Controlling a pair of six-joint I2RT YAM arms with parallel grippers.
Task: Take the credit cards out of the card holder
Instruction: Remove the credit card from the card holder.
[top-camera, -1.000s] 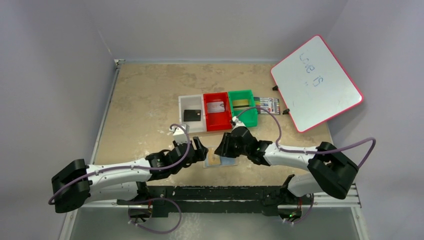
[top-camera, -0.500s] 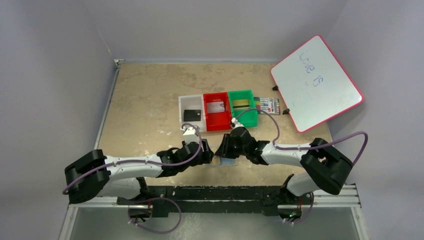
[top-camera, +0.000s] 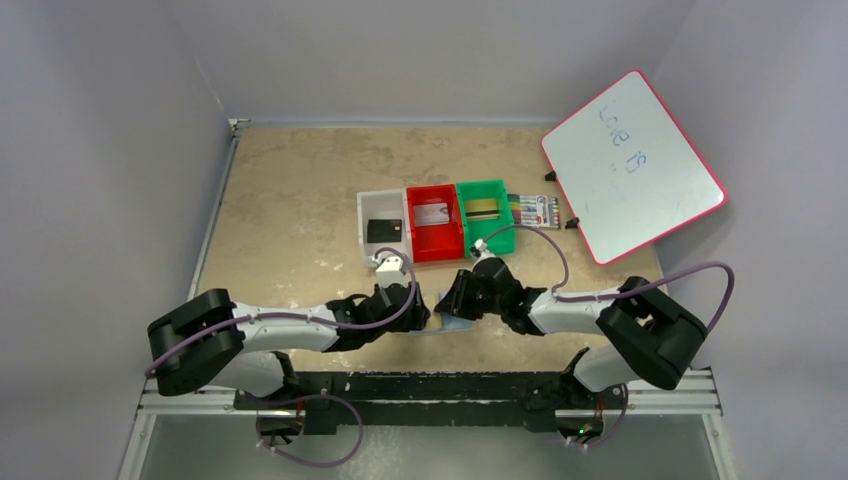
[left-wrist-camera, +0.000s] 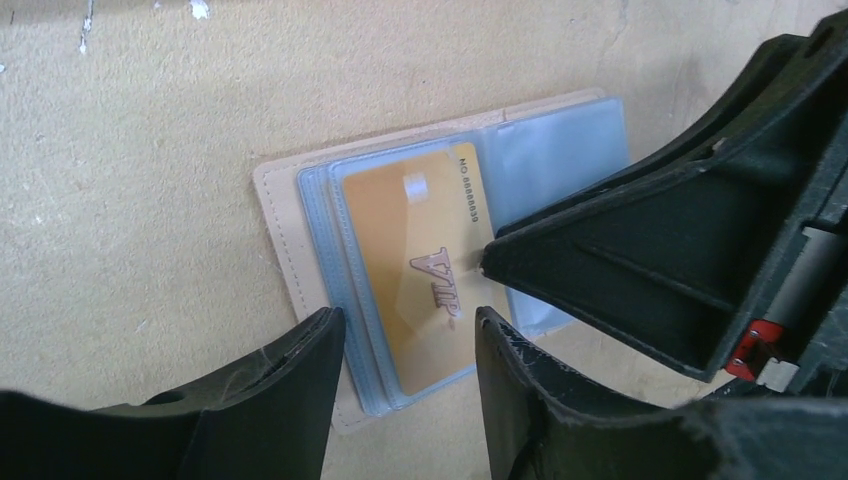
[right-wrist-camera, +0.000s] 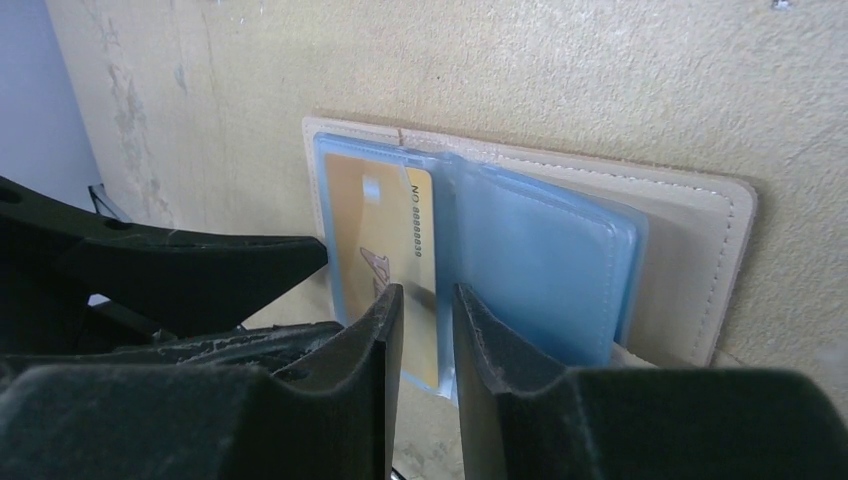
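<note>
Holder (left-wrist-camera: 275, 230) lies open and flat between both grippers, table (top-camera: 290, 200) edge near at 6 o'clock. Left gripper (left-wrist-camera: 410, 318) stands half-open astride the gold card (left-wrist-camera: 400, 230), gripping nothing. Right gripper (right-wrist-camera: 427, 292) shows a narrow slit, empty. Card reads "VIP". Bins (top-camera: 436, 252) at 12, whiteboard (top-camera: 632, 165) at 2, bare table at 10.

Two grippers are counted: left gripper (left-wrist-camera: 408, 318), right gripper (right-wrist-camera: 428, 292). One card holder (left-wrist-camera: 278, 215) is seen. Four cards are counted: gold card (left-wrist-camera: 410, 270), black card (top-camera: 385, 230), grey card (top-camera: 431, 213), olive card (top-camera: 483, 207). Three bins are counted: white bin (top-camera: 366, 222), red bin (top-camera: 413, 232), green bin (top-camera: 485, 186). One whiteboard (top-camera: 632, 165) and one marker pack (top-camera: 535, 210) are seen.
</note>
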